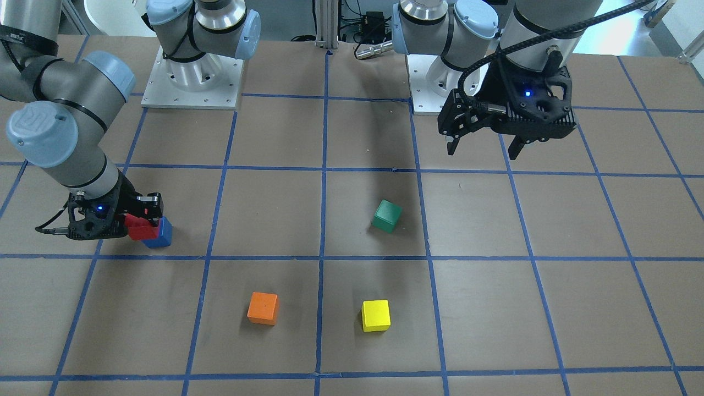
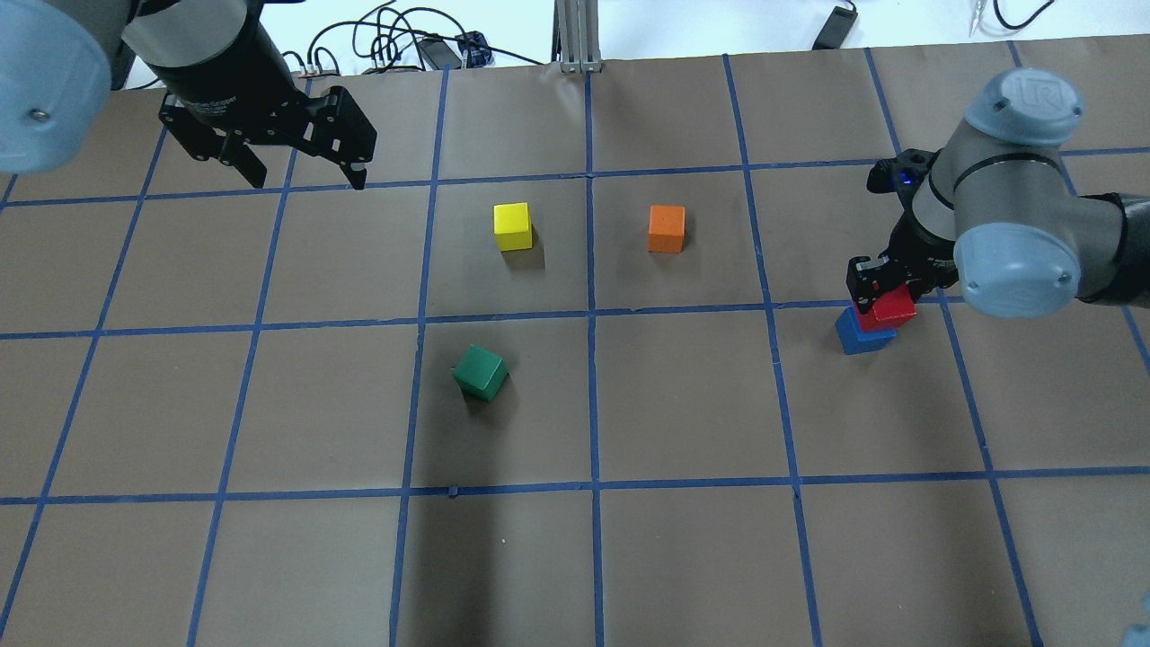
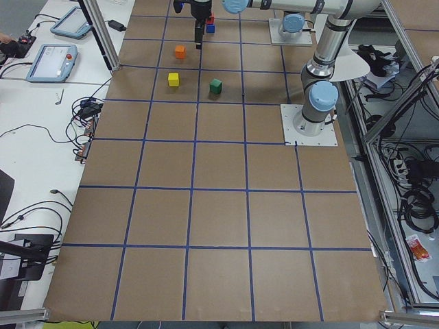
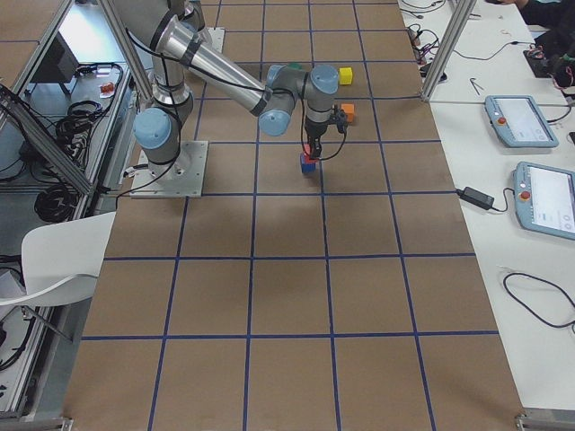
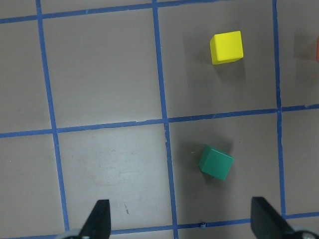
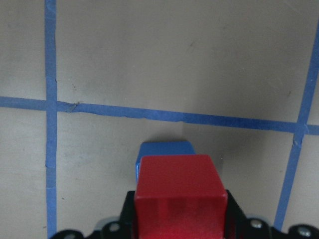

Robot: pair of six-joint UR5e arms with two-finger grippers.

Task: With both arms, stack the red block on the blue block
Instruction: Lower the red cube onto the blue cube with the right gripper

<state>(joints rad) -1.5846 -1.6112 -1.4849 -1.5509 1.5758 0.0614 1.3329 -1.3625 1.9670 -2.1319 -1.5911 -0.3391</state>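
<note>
Right fingers (image 2: pixel 863 277) clamp 1 red block (image 2: pixel 897 307) | 1 blue block (image 2: pixel 861 340)

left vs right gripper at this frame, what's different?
Left gripper is open and empty; right gripper is shut on the red block. Left gripper hangs high above the table; right gripper sits low, holding the red block just over the blue block. Both are black with a blue light.

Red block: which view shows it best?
Right wrist-mounted: the red block fills the lower frame, its top face clear, the blue block peeking out beyond it. Overhead and front-facing show it small, partly hidden by the right gripper. Both side views show a speck; left wrist-mounted misses it.
</note>
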